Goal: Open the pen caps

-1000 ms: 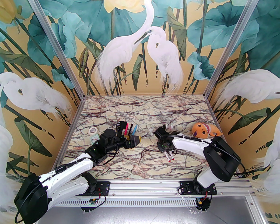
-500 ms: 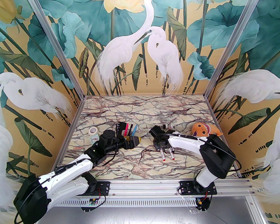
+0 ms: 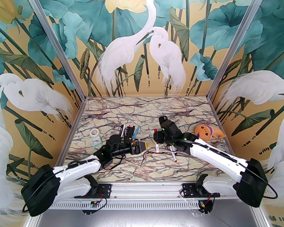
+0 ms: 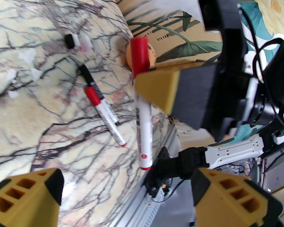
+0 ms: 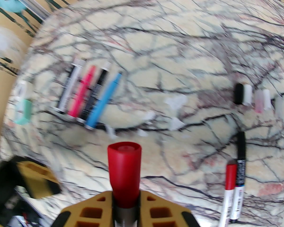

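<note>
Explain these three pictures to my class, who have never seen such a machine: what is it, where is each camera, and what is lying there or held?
These are two robot arms bolted to the near edge of a marble-patterned table. One picture looks down from above and behind them. The other two come from a camera on each wrist. The right pincer is shut on a red-capped pen. The left pincer is open and empty, facing it. On the table lie a row of four pens, two more pens side by side, some loose caps, an orange plush toy and a small clock.
</note>
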You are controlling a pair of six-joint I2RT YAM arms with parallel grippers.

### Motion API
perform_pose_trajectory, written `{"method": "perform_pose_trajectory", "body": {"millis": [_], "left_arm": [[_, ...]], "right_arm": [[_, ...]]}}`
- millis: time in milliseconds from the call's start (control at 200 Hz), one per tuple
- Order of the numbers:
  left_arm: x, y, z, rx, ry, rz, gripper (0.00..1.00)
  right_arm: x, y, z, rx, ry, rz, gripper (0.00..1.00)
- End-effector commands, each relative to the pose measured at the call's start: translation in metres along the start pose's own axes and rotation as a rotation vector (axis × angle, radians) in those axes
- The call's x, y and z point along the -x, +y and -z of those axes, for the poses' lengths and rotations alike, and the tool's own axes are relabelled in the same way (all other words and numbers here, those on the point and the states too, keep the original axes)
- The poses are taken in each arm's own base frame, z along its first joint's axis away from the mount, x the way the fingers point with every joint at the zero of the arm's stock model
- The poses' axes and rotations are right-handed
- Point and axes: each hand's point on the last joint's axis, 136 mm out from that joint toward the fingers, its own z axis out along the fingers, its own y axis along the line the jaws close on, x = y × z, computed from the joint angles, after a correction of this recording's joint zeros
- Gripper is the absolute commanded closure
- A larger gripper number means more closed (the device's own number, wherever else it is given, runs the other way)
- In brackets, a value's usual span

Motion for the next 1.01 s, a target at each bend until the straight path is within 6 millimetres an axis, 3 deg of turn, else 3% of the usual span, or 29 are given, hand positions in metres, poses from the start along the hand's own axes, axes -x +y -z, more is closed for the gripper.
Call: {"method": "perform_pose_trajectory", "body": {"millis": [0, 460, 675, 1000], "left_arm": [[0.013, -0.037, -0.009, -0.141, -0.014, -0.014, 0.11], [0.022, -0.065, -0.025, -0.252, 0.006, 0.01, 0.35], [0.019, -0.063, -0.028, -0.25, 0.026, 0.025, 0.49], [0.019, -0.058, -0.029, -0.229, 0.016, 0.029, 0.6]], "right_arm": [[0.013, 0.027, 0.01, 0.151, -0.058, -0.069, 0.8], [0.022, 0.057, 0.028, 0.362, -0.125, -0.124, 0.8], [0.021, 0.066, 0.029, 0.431, -0.13, -0.127, 0.81], [0.012, 0.063, 0.025, 0.436, -0.1, -0.128, 0.8]]}}
